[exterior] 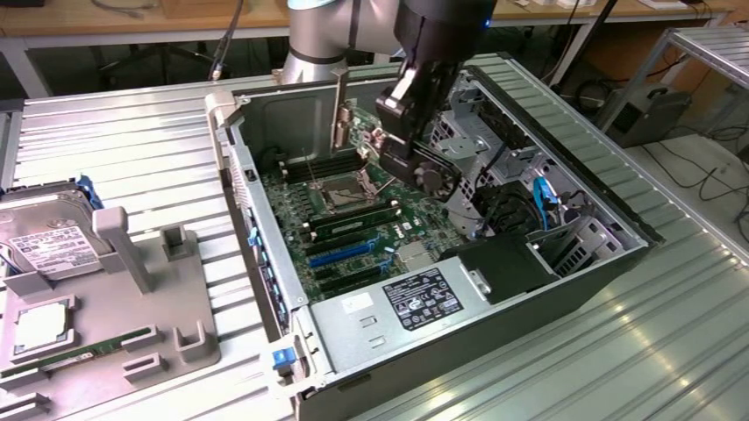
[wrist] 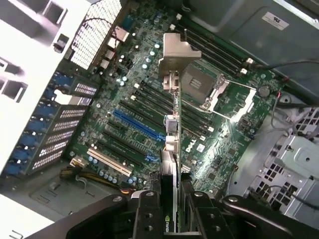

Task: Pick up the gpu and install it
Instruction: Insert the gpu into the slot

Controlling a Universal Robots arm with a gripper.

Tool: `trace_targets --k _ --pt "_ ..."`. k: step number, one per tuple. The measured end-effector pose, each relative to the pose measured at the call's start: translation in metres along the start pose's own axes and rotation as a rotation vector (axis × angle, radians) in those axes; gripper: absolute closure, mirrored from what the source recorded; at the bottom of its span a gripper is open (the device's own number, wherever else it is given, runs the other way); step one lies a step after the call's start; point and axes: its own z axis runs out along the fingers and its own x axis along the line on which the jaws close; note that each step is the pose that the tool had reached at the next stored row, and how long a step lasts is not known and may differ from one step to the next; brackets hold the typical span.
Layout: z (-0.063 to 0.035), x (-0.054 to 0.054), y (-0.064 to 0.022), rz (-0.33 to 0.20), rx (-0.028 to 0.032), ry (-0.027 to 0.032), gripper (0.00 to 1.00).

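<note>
My end effector (wrist: 170, 201) clamps the gpu (wrist: 171, 149) on edge, bracket end farthest from me, above the motherboard (wrist: 124, 94) near the blue slot (wrist: 138, 124).

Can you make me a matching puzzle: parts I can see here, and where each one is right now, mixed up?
Things:
1. dark gpu card with long silver bracket
2. boxy silver hard drive with white label
3. narrow green memory stick
4. silver power supply box with black label
Places:
A. lying in a slot of the grey tray
B. clamped in the black gripper above the green motherboard
C. mounted inside the open computer case
D. label up, at the exterior view's left edge
Pairs: 1-B, 2-D, 3-A, 4-C
</note>
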Motion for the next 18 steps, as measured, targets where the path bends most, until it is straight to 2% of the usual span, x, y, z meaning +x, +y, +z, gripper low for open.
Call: trace_targets --k 5,8,16,18 --pt "0.0017 0.000 0.0000 -0.099 -0.0012 -0.0011 0.74" --pt "0.0037 0.000 0.0000 -0.202 -0.0032 -0.0012 0.74" --pt "0.0091 0.000 0.0000 -0.366 -0.0066 -0.0011 0.74" --pt "0.0123 0.000 0.0000 -0.446 -0.0083 -0.0012 0.74"
